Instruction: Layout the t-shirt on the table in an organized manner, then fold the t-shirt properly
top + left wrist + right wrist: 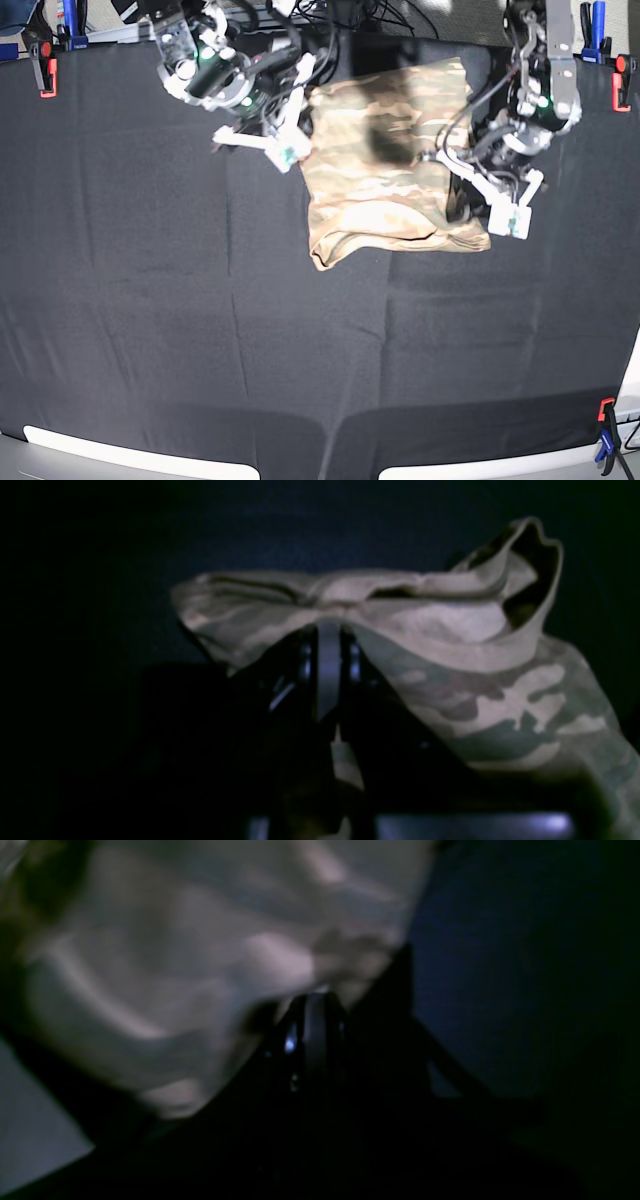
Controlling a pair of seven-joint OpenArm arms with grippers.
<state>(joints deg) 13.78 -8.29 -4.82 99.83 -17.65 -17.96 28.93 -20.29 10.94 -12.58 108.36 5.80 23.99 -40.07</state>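
An overhead view shows a wide table (150, 330) draped in black cloth, with red and blue clamps (42, 68) along its far edge and corners. Reading the base view from left to right: the right gripper (290, 148) comes first, reaching in from about eleven o'clock, its white fingertips at the left edge of the t-shirt (385, 170). In its own wrist view, the right gripper (320, 990) has its fingers pressed together above the blurred pale cloth, so it appears to be holding nothing.

Next, in the middle toward twelve o'clock, lies the camouflage t-shirt, a rumpled, roughly rectangular bundle of tan, olive and brown. Its long axis runs from the far edge of the table toward the near edge, and its near hem curls up on itself. It sits in the far half of the table, with most of the black cloth at six o'clock bare.

Last, at about two o'clock, the left gripper (510, 215) hovers above the t-shirt's right near corner. In its wrist view, the left gripper (328, 625) has its fingers shut tight above the cloth, with a sleeve opening or hem loop standing up at its one o'clock.

The t-shirt lies between the two grippers, neither holding it, neither noticeably nearer. Judging from this, the layout step is under way: the cloth still has to be gripped and drawn apart sideways and toward six o'clock to flatten it.
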